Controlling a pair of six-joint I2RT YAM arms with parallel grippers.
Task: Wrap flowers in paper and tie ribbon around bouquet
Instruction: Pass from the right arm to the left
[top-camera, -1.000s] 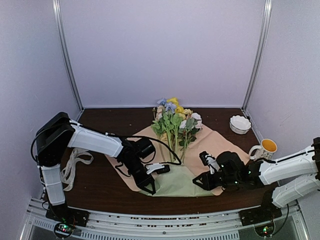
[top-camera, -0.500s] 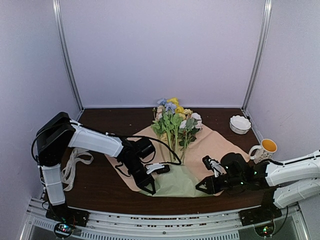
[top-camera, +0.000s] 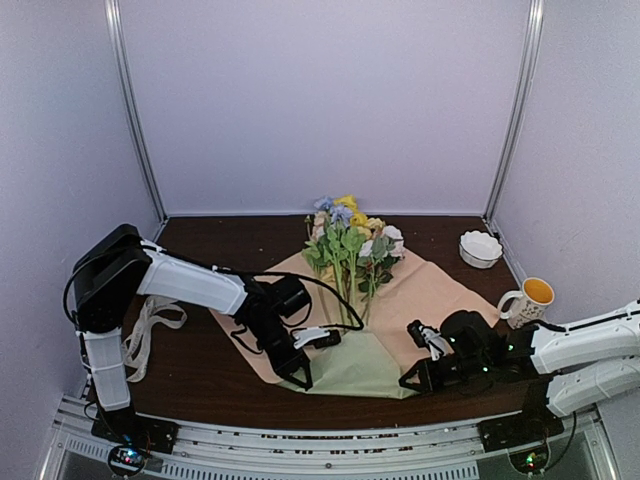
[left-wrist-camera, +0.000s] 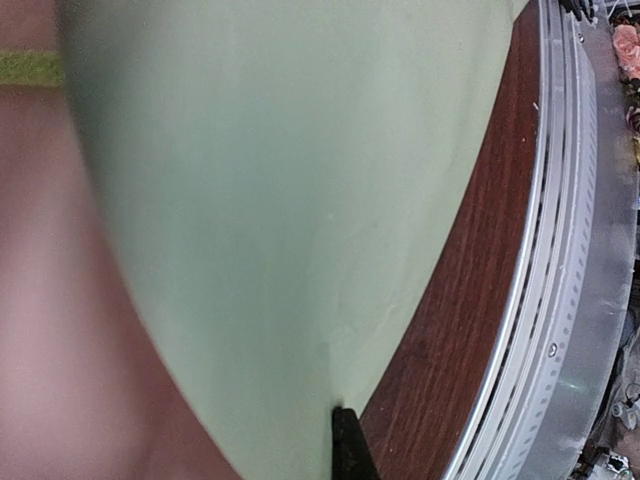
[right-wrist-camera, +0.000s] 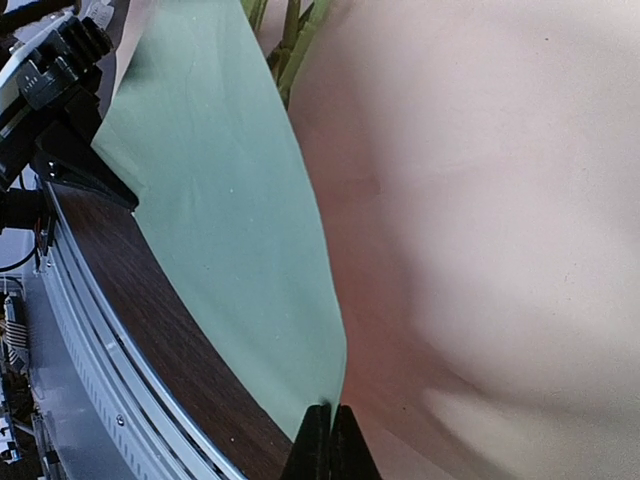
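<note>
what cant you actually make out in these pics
- Top view: stem ends of the flowers, hidden under the folded green flap of the paper.
- Top view: print on the ribbon, too small to read.
- Top view: what the mug holds, too small to tell.
- Left wrist view: left half blurred, paper too near the lens; jaws cut off by the bottom edge.
- Right wrist view: tan side blurred the same way.

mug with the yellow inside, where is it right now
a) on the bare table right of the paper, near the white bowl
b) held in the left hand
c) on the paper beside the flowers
a: the mug stands on the dark table, off the paper, just in front of the white bowl.
</note>
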